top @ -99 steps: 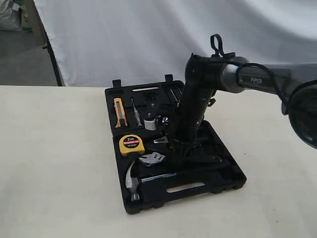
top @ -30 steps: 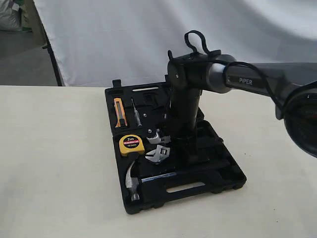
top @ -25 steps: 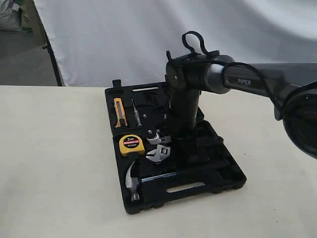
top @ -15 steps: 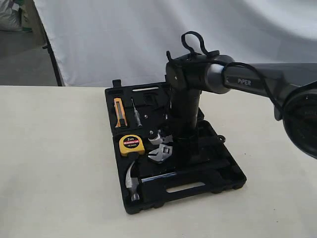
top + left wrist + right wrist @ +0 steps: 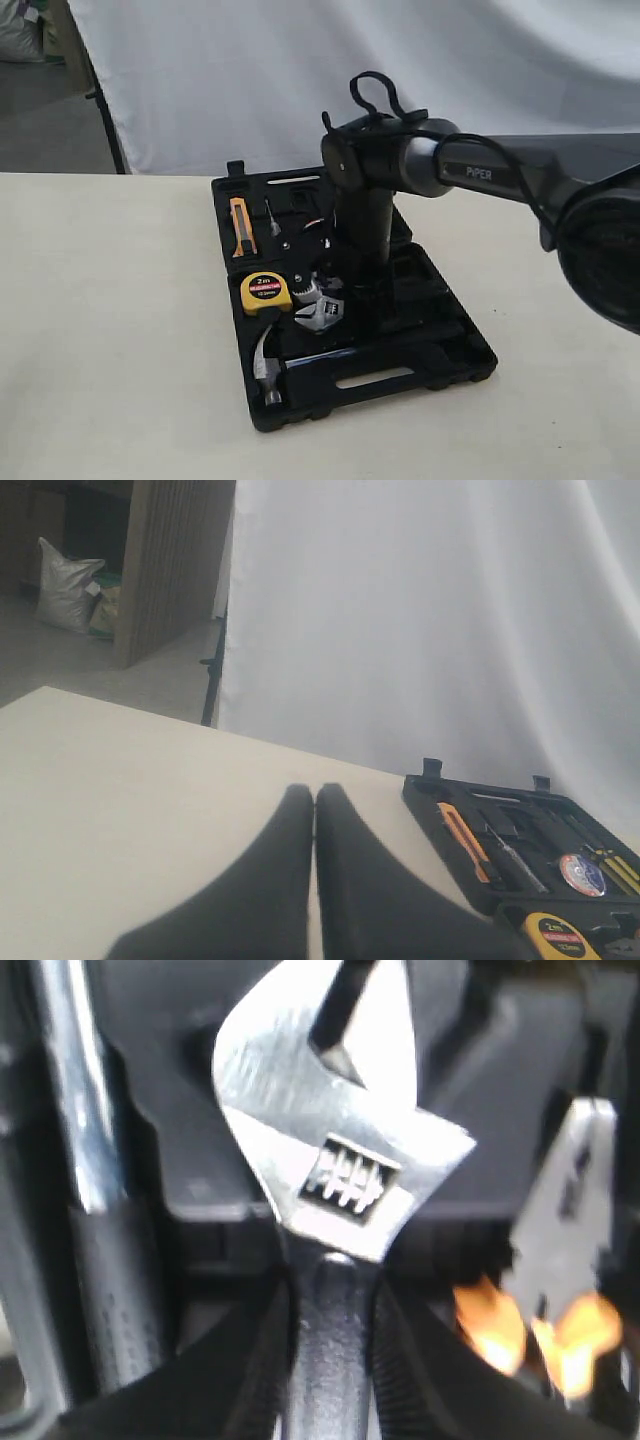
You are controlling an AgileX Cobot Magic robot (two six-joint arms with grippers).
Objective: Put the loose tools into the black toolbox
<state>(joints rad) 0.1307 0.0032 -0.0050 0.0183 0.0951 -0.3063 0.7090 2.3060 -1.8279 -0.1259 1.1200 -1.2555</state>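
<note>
Right gripper [image 5: 335, 1370] is pinching the silver adjustable wrench [image 5: 335, 1150] by its black handle, head pointing left, over the black toolbox [image 5: 440, 350], between claw hammer [image 5: 266, 365] and orange-handled pliers [image 5: 560, 1220]. Left gripper [image 5: 315, 860], pressed together, is idling well apart.

Place: a robot test room, more lab than home.
Backdrop: a white cloth sheet [image 5: 250, 80] hangs behind the table.
Work surface: a plain cream tabletop [image 5: 110, 330].
Machine: a black-and-grey robot arm [image 5: 520, 175] lettered "PIPER".
Surroundings: a bare grey floor [image 5: 60, 660], a wooden slatted panel [image 5: 170, 570], a filled grey sack [image 5: 68, 585].
</note>
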